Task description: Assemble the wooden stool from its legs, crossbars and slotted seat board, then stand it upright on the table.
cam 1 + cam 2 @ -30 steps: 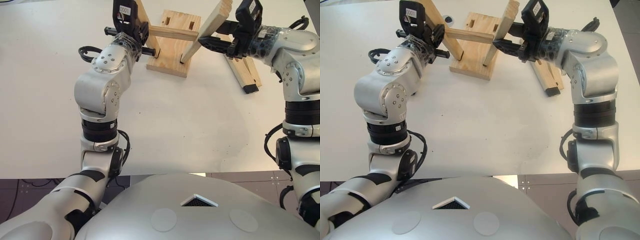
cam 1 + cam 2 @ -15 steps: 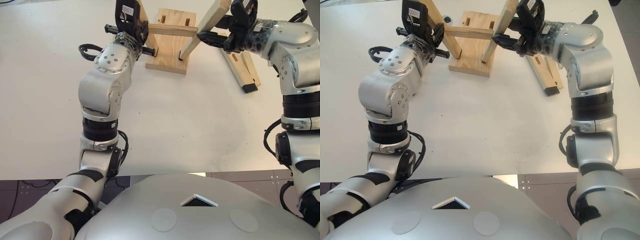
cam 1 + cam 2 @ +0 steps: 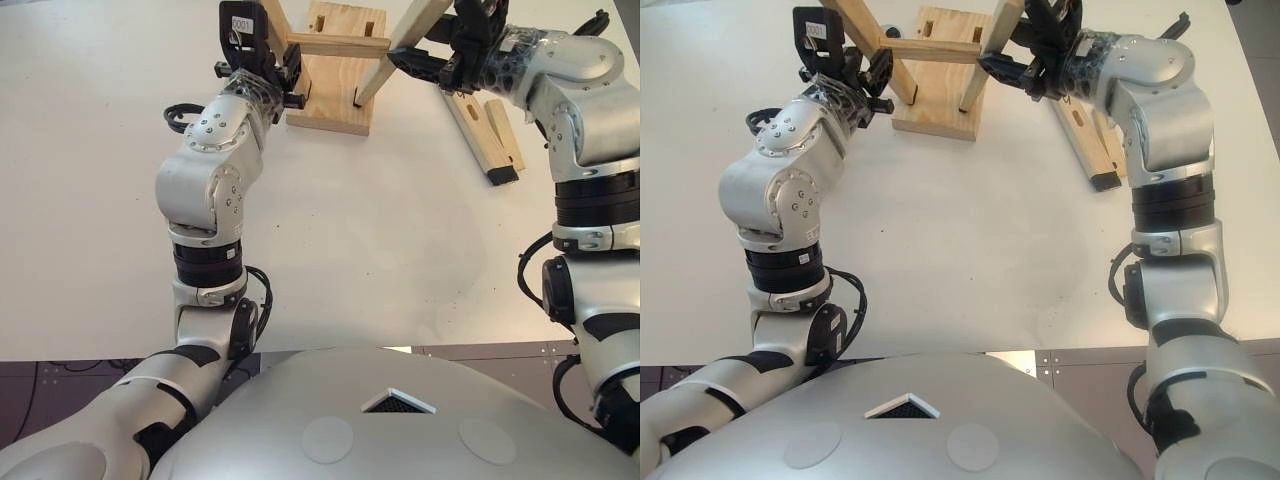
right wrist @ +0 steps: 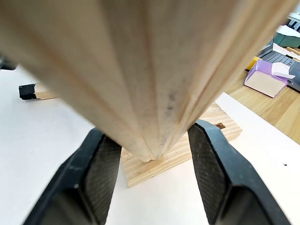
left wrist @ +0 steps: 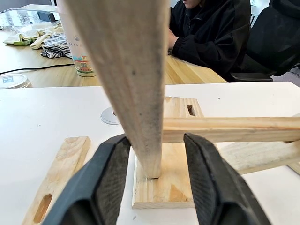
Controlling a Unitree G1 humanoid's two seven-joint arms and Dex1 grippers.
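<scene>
Left gripper (image 5: 154, 183) is open around the left leg (image 5: 136, 93), black ribbed pads on either side of the pale, grainy timber, and the leg's foot sits down in a slot of the seat board (image 3: 340, 108). Over on the other side the right gripper (image 4: 150, 164) squeezes the right leg (image 4: 140, 70), that leg leaning outward from its own slot. Between the two legs runs a slim square crossbar (image 3: 338, 43), level and joined to both. The board itself is a thick rectangular slab of light wood lying flat near the far edge of the table (image 3: 350, 230), a smooth, matte white top. Toward the far right corner lie two spare sticks (image 3: 478, 125) side by side, touching, one capped in black (image 3: 500, 177). Just beside the seat board rests a flat slotted plank (image 5: 58, 173). Beyond the table stands a wooden desk (image 5: 197, 72) with a printed cup (image 5: 79, 51), and a purple box (image 4: 265, 77) sits on another desk.
</scene>
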